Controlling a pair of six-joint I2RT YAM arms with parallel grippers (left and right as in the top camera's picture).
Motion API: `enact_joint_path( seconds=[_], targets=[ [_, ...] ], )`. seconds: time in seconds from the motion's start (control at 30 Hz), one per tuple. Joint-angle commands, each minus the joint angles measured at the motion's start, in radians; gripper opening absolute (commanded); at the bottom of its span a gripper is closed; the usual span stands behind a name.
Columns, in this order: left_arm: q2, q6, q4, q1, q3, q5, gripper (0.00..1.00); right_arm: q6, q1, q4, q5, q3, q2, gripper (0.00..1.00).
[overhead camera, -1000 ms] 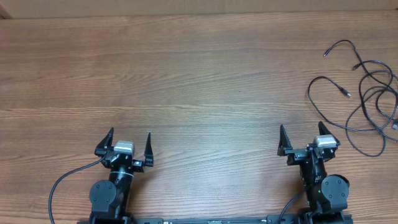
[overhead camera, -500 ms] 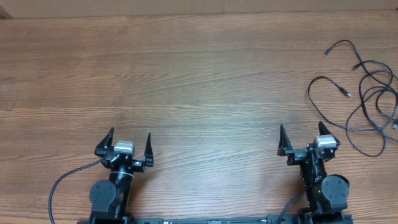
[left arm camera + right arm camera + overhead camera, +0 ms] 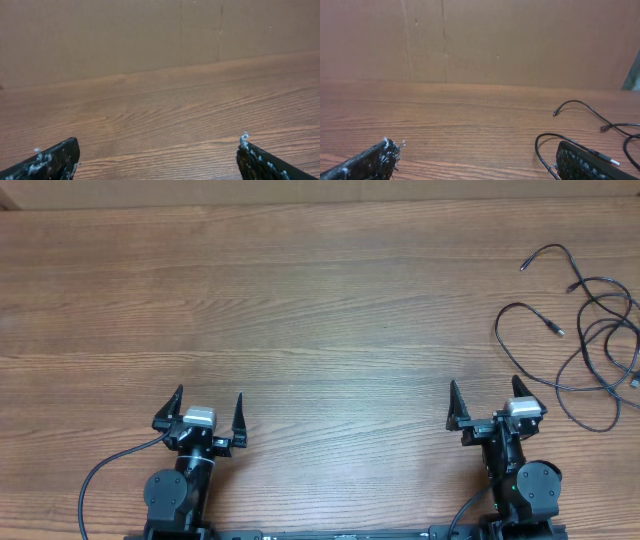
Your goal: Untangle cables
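Observation:
The cables are thin black cords tangled in loose loops at the table's far right edge, with small plugs at their ends. They also show in the right wrist view, ahead and to the right. My right gripper is open and empty near the front edge, below and left of the cables; its fingers frame bare wood. My left gripper is open and empty at the front left, far from the cables; in the left wrist view its jaws show only bare wood.
The wooden table fills the view. A brown cardboard wall stands along its far edge. The arms' own thick black cables hang at the front edge.

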Motion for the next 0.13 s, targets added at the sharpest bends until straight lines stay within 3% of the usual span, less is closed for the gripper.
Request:
enact_joint_path(
  seconds=[0.0,0.1],
  targets=[
    [-0.008,-0.014,0.000,0.010,-0.005,0.018,1.00,0.002,-0.005,0.005,-0.008,-0.010,-0.007,1.00],
    [-0.008,-0.014,0.000,0.010,-0.005,0.018,1.00,0.003,-0.005,0.005,-0.008,-0.010,-0.007,1.00]
  ],
)
